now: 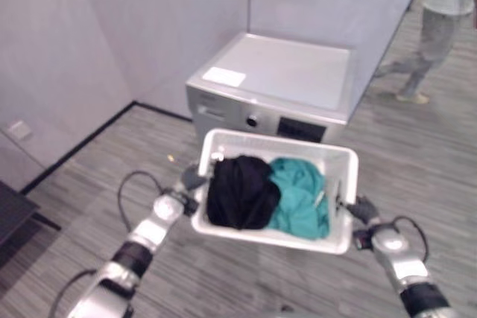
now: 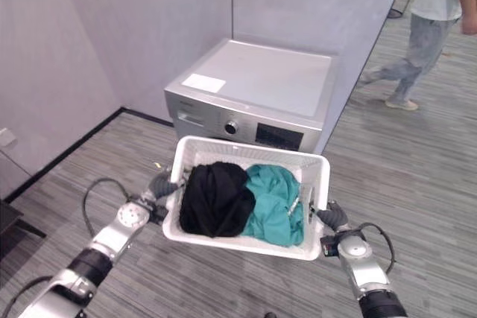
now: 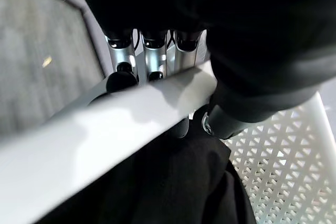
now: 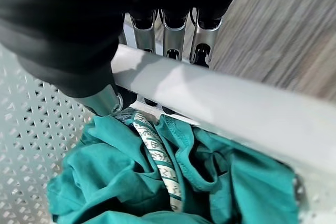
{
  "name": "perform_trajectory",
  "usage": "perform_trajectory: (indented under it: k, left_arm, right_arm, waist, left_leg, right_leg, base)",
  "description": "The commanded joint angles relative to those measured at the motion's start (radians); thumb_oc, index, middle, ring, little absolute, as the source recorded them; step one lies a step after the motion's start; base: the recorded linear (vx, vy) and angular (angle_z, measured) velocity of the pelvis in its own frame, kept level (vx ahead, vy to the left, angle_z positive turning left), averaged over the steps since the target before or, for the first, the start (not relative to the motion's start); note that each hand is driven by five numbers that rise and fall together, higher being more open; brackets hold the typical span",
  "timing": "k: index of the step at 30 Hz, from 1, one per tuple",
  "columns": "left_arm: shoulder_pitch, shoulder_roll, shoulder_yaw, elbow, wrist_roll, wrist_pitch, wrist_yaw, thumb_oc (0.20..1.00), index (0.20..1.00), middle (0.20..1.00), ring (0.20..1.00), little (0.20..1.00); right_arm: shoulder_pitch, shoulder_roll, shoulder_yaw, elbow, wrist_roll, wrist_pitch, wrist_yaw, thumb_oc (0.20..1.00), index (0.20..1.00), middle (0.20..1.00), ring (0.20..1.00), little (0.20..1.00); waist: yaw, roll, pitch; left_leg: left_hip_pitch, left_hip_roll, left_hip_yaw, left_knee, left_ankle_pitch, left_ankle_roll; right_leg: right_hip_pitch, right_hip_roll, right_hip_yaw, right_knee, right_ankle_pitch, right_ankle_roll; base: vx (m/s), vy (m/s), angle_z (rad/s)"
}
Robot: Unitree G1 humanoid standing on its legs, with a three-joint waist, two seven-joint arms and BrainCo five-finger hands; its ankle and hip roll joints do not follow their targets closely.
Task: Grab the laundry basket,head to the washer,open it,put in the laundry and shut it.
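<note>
The left robot hand [image 2: 158,184] sits at the 9 o'clock side of the laundry basket [image 2: 195,149], its fingers [image 3: 148,59] curled under the white rim and its thumb pressed on the inner side, so it is clamped on the rim. The right robot hand [image 2: 333,218] grips the opposite rim at 3 o'clock in the same way, fingers [image 4: 169,38] hooked beneath the edge and thumb inside. Between the two hands the basket hangs off the floor, its perforated walls white. Inside it, a black garment [image 2: 215,199] fills the half toward 9 o'clock, and a teal garment [image 2: 272,202] with a patterned white band lies against it toward 3 o'clock; the two touch in the middle. Just beyond the basket, at 12 o'clock, stands the washer [image 2: 253,87], silver-grey with a flat top, a round knob and a dark panel on its front, set against a pale wall. The grey wood-grain floor [image 2: 417,176] spreads around. At 2 o'clock, well apart, a person [image 2: 425,27] in light clothes walks on the floor.
</note>
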Motion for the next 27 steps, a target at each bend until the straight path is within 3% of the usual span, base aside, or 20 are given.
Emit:
perform_trajectory:
  k: [1,14,22,27]
  left_arm:
    - [-0.120,0.006,0.053,-0.011,0.003,-0.079,0.037,0.200,0.200,0.200,0.200,0.200]
    - [-0.118,0.033,0.082,-0.060,0.013,-0.076,0.038,0.200,0.200,0.200,0.200,0.200]
    - [-0.118,0.105,0.153,-0.225,0.013,-0.100,0.026,0.200,0.200,0.200,0.200,0.200]
    - [-0.171,0.102,0.154,-0.215,0.021,-0.099,0.047,0.200,0.200,0.200,0.200,0.200]
  right_arm:
    - [-0.102,-0.024,-0.055,-0.044,0.007,-0.097,-0.005,0.200,0.200,0.200,0.200,0.200]
    - [-0.053,-0.029,-0.082,-0.182,0.014,-0.092,0.024,0.200,0.200,0.200,0.200,0.200]
    - [-0.009,-0.040,-0.141,-0.318,0.060,-0.116,0.061,0.200,0.200,0.200,0.200,0.200]
    - [-0.014,-0.020,-0.156,-0.370,0.084,-0.115,0.059,0.200,0.200,0.200,0.200,0.200]
  waist:
    - [0.013,-0.021,-0.022]
    - [0.001,-0.024,-0.006]
    - [0.001,-0.054,0.046]
    - [-0.012,-0.074,0.067]
  left_leg:
    - [0.038,0.080,-0.021,0.052,-0.131,-0.024]
    - [0.023,0.072,-0.010,0.096,-0.155,-0.016]
    - [-0.091,0.045,0.010,0.274,-0.229,0.006]
    - [-0.160,0.005,0.022,0.380,-0.290,0.050]
  right_leg:
    - [-0.085,-0.079,0.042,0.130,-0.043,0.081]
    - [-0.098,-0.083,0.062,0.136,-0.040,0.082]
    - [-0.143,-0.097,0.121,0.117,-0.001,0.092]
    - [-0.187,-0.133,0.181,0.137,0.029,0.110]
  base:
    - [0.00,0.000,0.00]
    - [0.00,0.009,-0.03]
    - [-0.07,0.047,-0.17]
    - [-0.11,0.173,-0.28]
